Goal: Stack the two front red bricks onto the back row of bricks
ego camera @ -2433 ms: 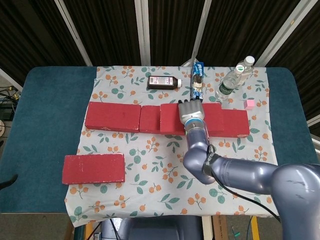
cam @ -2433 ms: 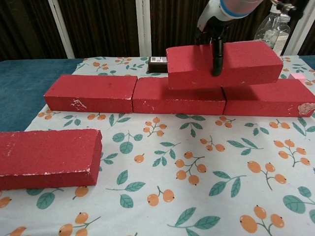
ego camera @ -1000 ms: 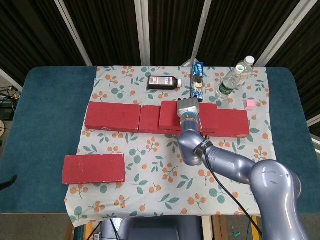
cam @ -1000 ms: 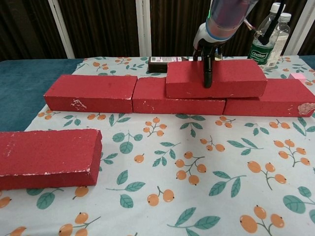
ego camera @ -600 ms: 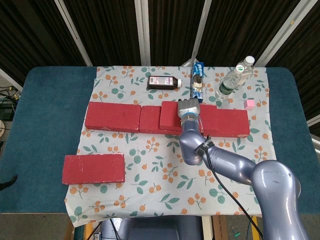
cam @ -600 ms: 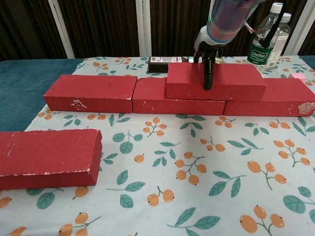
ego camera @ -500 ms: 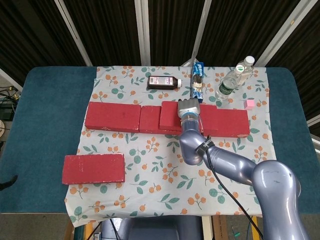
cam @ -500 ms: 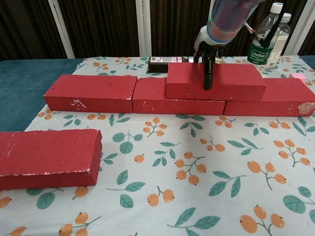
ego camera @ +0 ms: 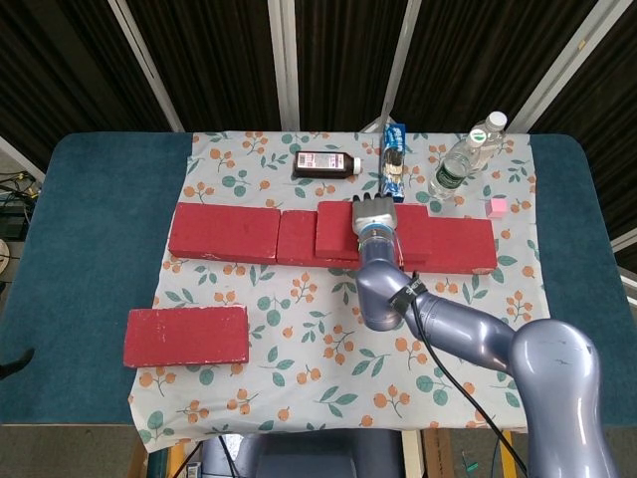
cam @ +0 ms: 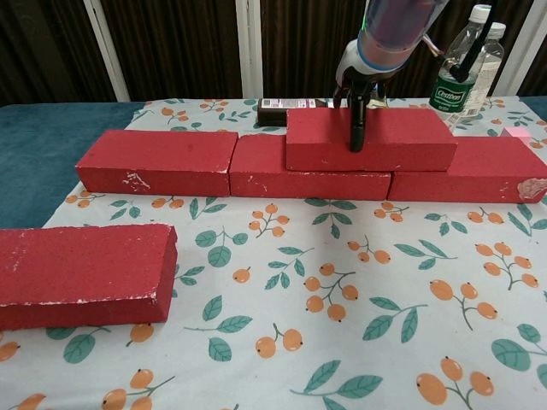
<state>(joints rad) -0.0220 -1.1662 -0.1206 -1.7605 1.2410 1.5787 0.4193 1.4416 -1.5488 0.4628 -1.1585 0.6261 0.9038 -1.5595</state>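
stacked brick [cam: 370, 138] is now sitting lower on back row [cam: 158, 160], w/ right hand [cam: 359, 94] fingers releasing it. risk: releasing off-centre is tipping it. 2nd brick [cam: 81, 273] is waiting in front of row.

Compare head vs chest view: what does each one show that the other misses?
Head view only: the whole teal table, the blue toothpaste box and the right arm's full reach.
Chest view only: the brick side faces, showing the stacked brick sitting on the back row across a seam.
Both: the right hand releasing that stacked brick, the front brick still low on the cloth, the brown bottle, the water bottle.
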